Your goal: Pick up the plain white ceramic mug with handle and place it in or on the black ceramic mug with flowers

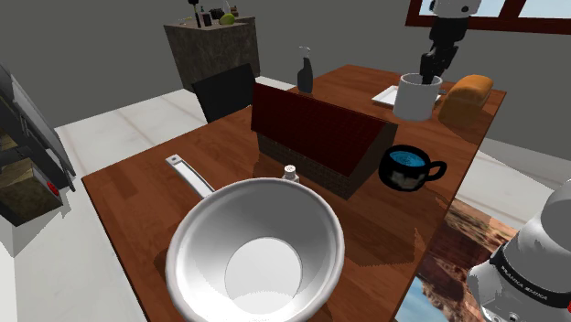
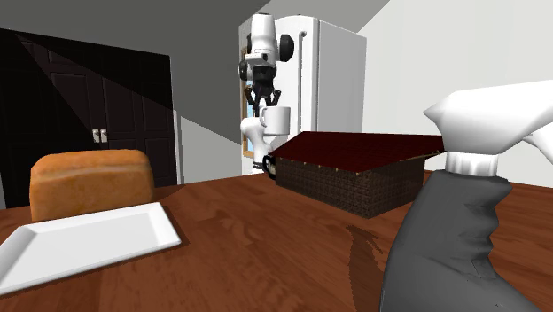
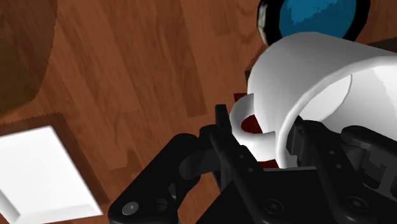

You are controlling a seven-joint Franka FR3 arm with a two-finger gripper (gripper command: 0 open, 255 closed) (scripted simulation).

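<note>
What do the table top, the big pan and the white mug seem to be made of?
The table top looks like wood: brown grain and plank lines, slightly glossy. The big pan is probably polished metal: silvery, with soft reflections. The white mug is plain, smooth white, perhaps ceramic; the look leaves it open.

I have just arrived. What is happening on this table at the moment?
The robot's black gripper holds the white mug, its fingers shut on the mug's wall beside the handle. The mug appears lifted off the wooden table, near the white plate and the bread loaf. The black mug, blue inside, stands on the table, and the white mug is not yet placed on it.
</note>
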